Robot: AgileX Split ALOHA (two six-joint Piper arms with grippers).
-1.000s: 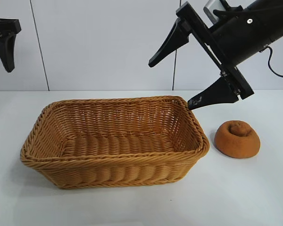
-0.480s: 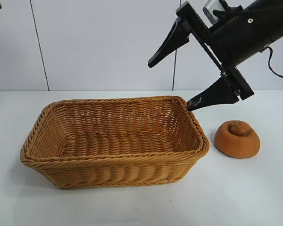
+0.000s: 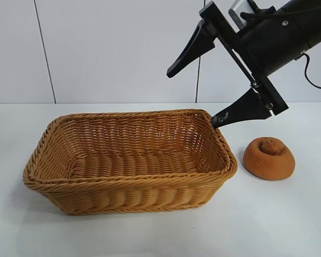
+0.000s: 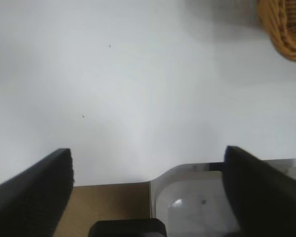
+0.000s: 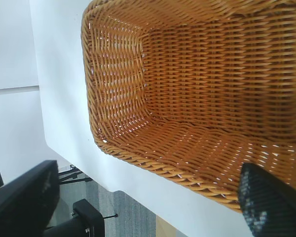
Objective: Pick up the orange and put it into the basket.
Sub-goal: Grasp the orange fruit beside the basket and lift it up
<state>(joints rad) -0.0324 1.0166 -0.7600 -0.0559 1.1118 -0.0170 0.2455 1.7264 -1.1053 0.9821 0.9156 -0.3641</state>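
Reading the exterior view from left to right, I see the basket [image 3: 129, 160] resting on the white tabletop [image 3: 289, 219], nothing inside it. Above its far right corner my right gripper [image 3: 195, 95] hangs tilted downward, jaws wide apart and holding nothing. The orange [image 3: 268, 157] sits on the tabletop just beside the basket's right end. My left gripper [image 4: 148, 190] appears only in its wrist view, jaws apart over the tabletop edge.

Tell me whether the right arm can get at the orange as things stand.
Probably yes. The right gripper hangs open above the basket's far-right corner, and the orange sits uncovered on the table beside the basket, with nothing between them.
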